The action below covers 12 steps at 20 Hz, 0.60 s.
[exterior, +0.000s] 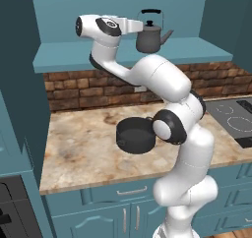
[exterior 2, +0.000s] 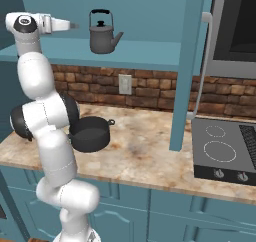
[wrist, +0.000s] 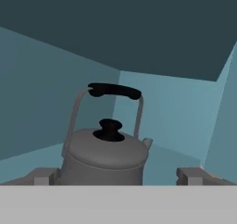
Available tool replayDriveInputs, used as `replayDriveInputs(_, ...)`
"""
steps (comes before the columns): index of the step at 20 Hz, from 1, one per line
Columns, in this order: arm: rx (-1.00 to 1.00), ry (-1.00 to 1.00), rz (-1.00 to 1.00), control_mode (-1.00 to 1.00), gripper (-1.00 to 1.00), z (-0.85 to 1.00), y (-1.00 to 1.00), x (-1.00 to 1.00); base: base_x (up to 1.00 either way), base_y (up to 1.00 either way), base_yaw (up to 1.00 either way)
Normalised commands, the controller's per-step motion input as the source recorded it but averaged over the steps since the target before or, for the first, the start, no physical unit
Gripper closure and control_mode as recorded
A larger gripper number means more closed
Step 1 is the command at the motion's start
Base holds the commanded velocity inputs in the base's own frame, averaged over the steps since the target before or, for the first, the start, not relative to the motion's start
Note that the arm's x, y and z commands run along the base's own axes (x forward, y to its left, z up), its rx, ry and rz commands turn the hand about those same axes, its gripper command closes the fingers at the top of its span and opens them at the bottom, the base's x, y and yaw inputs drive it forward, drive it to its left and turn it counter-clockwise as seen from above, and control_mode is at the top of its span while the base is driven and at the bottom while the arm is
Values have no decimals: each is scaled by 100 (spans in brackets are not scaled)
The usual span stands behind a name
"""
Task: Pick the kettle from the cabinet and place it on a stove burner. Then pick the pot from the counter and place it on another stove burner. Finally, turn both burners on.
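A dark-grey kettle (exterior: 149, 37) (exterior 2: 103, 37) with a black handle stands upright on the teal shelf of the cabinet (exterior: 74, 55) (exterior 2: 150, 53). My gripper (exterior: 137, 26) (exterior 2: 73, 25) is level with it, pointing at it from the left, a short gap away. In the hand view the kettle (wrist: 104, 156) sits close ahead between my open fingertips (wrist: 44, 176), which touch nothing. The low dark pot (exterior: 135, 133) (exterior 2: 90, 133) rests on the marbled counter (exterior: 78, 138) (exterior 2: 145, 156) beside my arm. The stove burners (exterior 2: 220, 151) (exterior: 241, 123) lie bare at the right.
The open cabinet door (exterior 2: 187, 61), with its silver bar handle (exterior 2: 202, 66), hangs between the kettle and the cooktop. Two knobs (exterior 2: 218, 173) line the stove front. A microwave (exterior 2: 235, 31) sits above the stove. Brick wall with an outlet (exterior 2: 125, 84) backs the counter.
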Motion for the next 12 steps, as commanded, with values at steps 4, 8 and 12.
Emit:
replayDriveInputs(4,0,0,-1,-100,-100,0,0,22,0,0,0)
replayDriveInputs(8,0,0,-1,-100,-100,1,0,22,0,0,0)
replayDriveInputs(12,0,0,0,-100,-100,4,0,20,0,0,0)
